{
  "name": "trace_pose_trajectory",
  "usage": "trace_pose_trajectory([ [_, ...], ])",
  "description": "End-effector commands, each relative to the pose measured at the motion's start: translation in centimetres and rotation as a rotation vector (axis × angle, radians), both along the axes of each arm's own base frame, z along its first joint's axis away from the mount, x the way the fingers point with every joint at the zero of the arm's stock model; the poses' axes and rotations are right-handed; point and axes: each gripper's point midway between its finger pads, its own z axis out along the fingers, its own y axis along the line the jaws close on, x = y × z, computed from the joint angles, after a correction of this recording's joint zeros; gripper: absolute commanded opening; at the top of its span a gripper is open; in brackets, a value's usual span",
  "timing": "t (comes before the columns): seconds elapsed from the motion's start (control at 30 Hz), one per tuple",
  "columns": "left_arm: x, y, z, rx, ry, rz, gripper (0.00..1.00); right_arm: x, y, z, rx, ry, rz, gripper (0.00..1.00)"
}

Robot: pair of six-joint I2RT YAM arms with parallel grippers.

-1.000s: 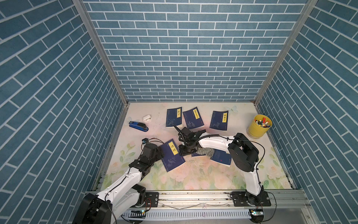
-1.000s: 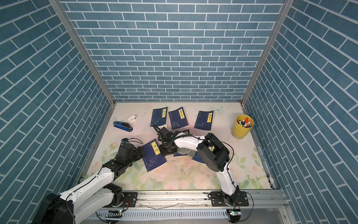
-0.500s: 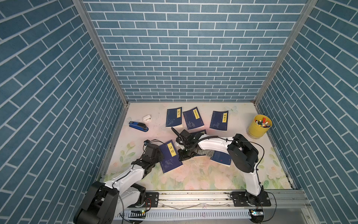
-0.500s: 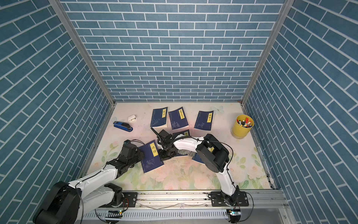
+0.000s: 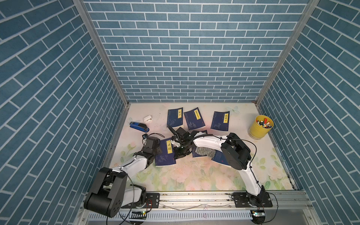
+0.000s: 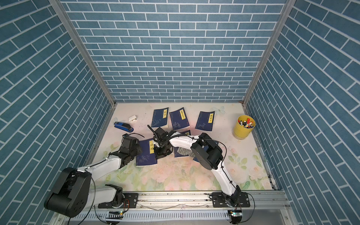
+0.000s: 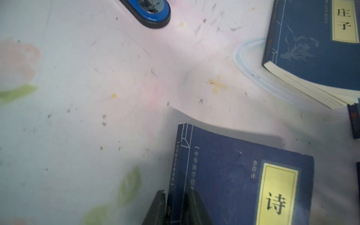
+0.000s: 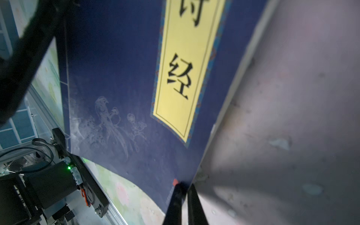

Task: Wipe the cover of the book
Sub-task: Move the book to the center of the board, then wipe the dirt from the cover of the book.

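Left wrist: fingers astride book spine.

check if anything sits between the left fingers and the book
Nothing visible does. The left fingers clamp the book at its spine edge, and the right fingers pinch a fore-edge corner.

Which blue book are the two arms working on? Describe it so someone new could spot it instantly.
On the floral table, look left of centre, between the two arms. The book there is pinched at its edges by the left gripper and the right gripper. Unlike the other blue books, it alone is gripped, and its yellow label reads 诗经.
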Motion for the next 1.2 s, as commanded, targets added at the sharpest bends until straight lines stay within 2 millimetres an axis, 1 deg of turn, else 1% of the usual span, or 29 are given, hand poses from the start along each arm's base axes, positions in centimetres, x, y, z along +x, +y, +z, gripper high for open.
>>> trace_pose_trajectory([
  [0.0, 1.4, -0.2, 0.2, -0.011, -0.005, -0.050, 0.22, 1.1, 1.1, -2.7, -0.014, -0.032, -0.015, 0.08],
  [0.07, 2.1, 0.3, 0.1, -0.009, 0.000, -0.048, 0.21, 1.7, 1.7, -2.7, -0.005, -0.037, -0.029, 0.08],
  [0.13, 2.2, 0.7, -0.6, -0.004, 0.021, -0.049, 0.21, 2.3, 2.2, -2.6, 0.005, -0.040, -0.046, 0.08],
  [0.17, 3.0, 0.8, -0.1, -0.007, 0.005, -0.049, 0.21, 2.6, 2.4, -2.6, 0.012, -0.040, -0.052, 0.08],
  [0.23, 3.5, 1.0, -0.4, -0.010, 0.011, -0.052, 0.21, 3.1, 3.0, -2.3, 0.028, -0.043, -0.064, 0.08],
  [0.43, 4.4, 0.7, -1.2, -0.016, 0.036, -0.077, 0.23, 3.6, 3.5, -1.9, 0.051, -0.047, -0.087, 0.08],
  [0.5, 4.6, 0.6, -1.3, -0.018, 0.040, -0.081, 0.28, 3.6, 3.4, -1.8, 0.051, -0.047, -0.092, 0.08],
  [0.67, 4.6, 1.0, -1.1, 0.002, 0.042, -0.072, 0.49, 4.1, 2.8, -1.7, 0.043, -0.074, -0.111, 0.09],
  [0.77, 4.9, 1.5, -0.2, 0.024, 0.025, -0.055, 0.64, 4.5, 2.2, -1.0, 0.043, -0.090, -0.122, 0.11],
  [0.83, 5.1, 1.9, 0.6, 0.040, 0.006, -0.036, 0.71, 4.7, 1.6, -0.3, 0.048, -0.098, -0.129, 0.12],
  [0.93, 5.5, 2.1, 2.2, 0.051, -0.041, -0.024, 0.76, 5.1, 0.1, 0.8, 0.038, -0.132, -0.127, 0.17],
  [1.0, 5.7, 2.3, 3.5, 0.059, -0.076, -0.015, 0.78, 5.4, -1.1, 2.6, 0.040, -0.172, -0.120, 0.20],
  [1.03, 5.7, 2.4, 4.1, 0.062, -0.091, -0.012, 0.78, 5.5, -1.6, 3.1, 0.034, -0.188, -0.117, 0.22],
  [1.17, 5.8, 2.1, 5.8, 0.045, -0.143, -0.019, 0.79, 6.2, -5.1, 5.9, -0.011, -0.274, -0.118, 0.36],
])
